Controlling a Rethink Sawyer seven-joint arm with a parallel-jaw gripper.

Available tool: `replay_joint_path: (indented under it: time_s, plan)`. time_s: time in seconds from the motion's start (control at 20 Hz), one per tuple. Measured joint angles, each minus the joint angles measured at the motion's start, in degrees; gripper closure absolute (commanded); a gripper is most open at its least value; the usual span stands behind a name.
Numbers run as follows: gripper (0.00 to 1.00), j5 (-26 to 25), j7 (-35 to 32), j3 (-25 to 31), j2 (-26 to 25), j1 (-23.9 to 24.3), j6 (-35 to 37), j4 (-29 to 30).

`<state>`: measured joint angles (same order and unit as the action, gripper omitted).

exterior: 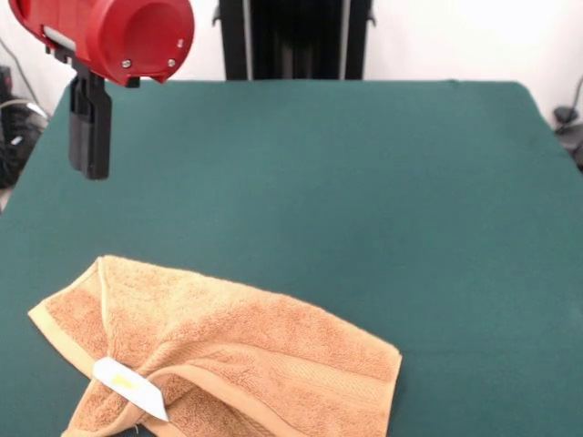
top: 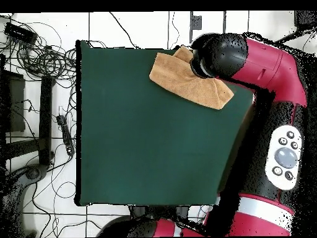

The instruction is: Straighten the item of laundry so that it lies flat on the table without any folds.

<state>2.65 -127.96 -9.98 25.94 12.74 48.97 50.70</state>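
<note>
1. Small orange-tan terry-cloth towel (exterior: 228,364) lies near one corner of the large dark green felt-covered table (exterior: 364,200). One end is folded over itself, so the white tag with yellow print (exterior: 127,387) faces up; not flat yet.
2. Black gripper (exterior: 89,168) under the red arm (exterior: 109,32) hangs above the table, apart from the towel, empty. Jaw state: closed.
3. Judgement: next is to grasp the folded corner and pull it outward.

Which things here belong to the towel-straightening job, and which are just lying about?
Belong to the job:
towel, folded over on itself
white tag
green table
pincer, raised clear of the towel

Just lying about:
cables on the floor beside the table
black stand on the floor
</note>
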Motion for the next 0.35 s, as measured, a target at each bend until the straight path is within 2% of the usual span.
replay_joint_path:
  time_s: [0.35]
  plan:
    - [1.0, -0.2, 0.0, 0.0, 0.0, 0.7, 0.0, 0.0]
